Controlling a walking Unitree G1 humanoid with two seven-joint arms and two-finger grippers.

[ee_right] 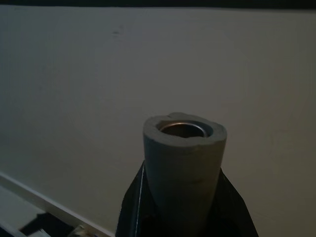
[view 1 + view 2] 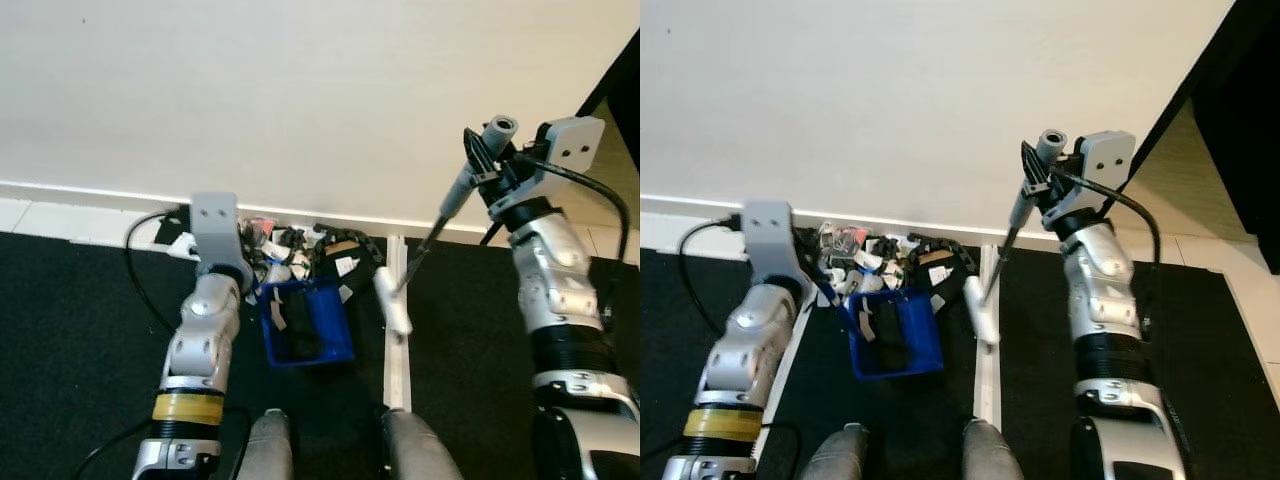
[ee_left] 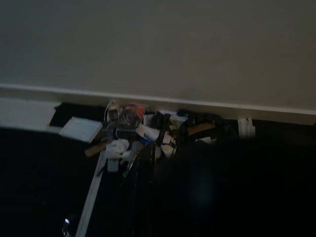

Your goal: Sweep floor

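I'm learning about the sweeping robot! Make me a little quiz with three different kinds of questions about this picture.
1. True or false: the blue dustpan lies on the dark floor, just in front of the pile of litter.
2. Which gripper holds the broom handle?
A. the left gripper
B. the right gripper
C. both
3. Fill in: the litter is heaped against the white ____.

Key
1. True.
2. B. The grey handle end sticks up from the right gripper, and the white broom head rests on the floor beside the dustpan.
3. wall
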